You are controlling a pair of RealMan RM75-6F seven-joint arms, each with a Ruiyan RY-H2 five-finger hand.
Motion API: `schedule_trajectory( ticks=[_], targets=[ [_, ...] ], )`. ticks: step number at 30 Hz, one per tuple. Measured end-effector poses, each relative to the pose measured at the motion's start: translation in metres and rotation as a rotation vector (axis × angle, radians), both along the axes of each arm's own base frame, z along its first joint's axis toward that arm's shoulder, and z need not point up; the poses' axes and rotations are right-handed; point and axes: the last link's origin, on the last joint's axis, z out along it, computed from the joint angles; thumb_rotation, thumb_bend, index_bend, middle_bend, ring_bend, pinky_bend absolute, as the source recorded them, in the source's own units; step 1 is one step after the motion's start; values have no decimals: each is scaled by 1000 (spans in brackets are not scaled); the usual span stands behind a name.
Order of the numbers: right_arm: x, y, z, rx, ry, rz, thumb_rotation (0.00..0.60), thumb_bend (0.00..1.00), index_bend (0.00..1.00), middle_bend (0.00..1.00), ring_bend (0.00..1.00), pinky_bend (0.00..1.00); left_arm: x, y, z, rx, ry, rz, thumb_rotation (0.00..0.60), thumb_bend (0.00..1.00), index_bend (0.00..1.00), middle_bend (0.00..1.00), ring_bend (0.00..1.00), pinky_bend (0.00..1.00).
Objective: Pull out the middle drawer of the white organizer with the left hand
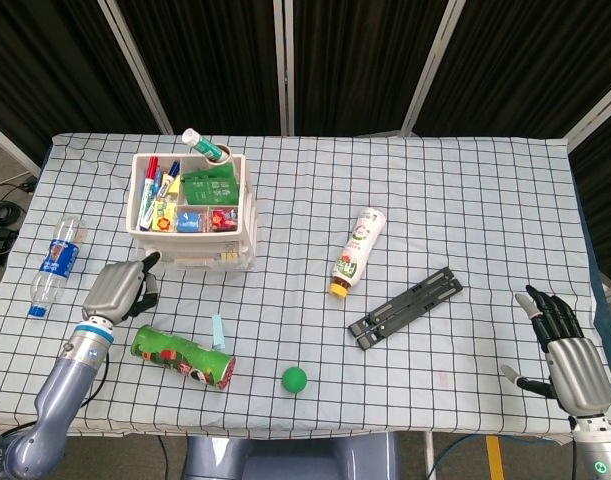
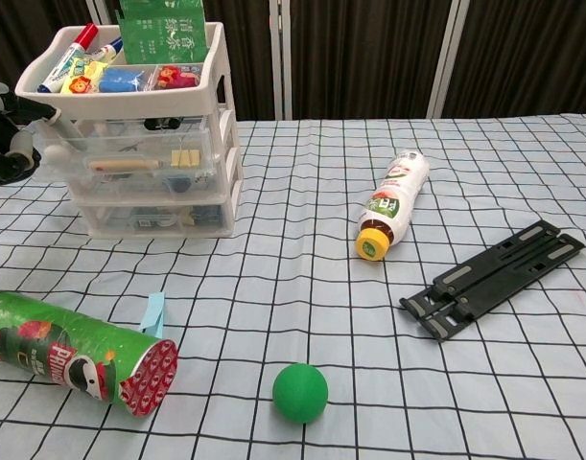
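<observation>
Middle drawer (image 2: pixel 129 158) of the white organizer (image 1: pixel 193 208) sits at table's far-left area, 2nd tier under the open top tray of markers; it juts slightly past the tiers above and below, toward the robot. Left hand (image 1: pixel 115 290) is at the drawer's left front corner, a finger (image 2: pixel 24 120) hooked at its end; exact grip on the handle unclear. Pull axis judged to run from organizer toward left hand, roughly toward the table's near-left edge. Right hand (image 1: pixel 570 360) is spread, holding nothing, well apart at far right edge. Green can (image 1: pixel 182 357) lies near the left hand.
</observation>
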Motion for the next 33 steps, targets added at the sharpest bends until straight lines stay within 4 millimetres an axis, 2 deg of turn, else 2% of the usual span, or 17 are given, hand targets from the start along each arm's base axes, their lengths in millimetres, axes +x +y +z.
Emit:
schedule_trajectory(
  ticks=[17, 33],
  targets=[
    [1, 1, -2, 2, 7, 4, 600, 34, 0, 0, 0, 0, 0, -32, 6, -98, 23, -56, 600, 1000, 315, 791, 763, 687],
    [1, 1, -4, 7, 13, 1, 600, 34, 0, 0, 0, 0, -2, -39, 16, -90, 4, -71, 600, 1000, 294, 791, 763, 687]
  ],
)
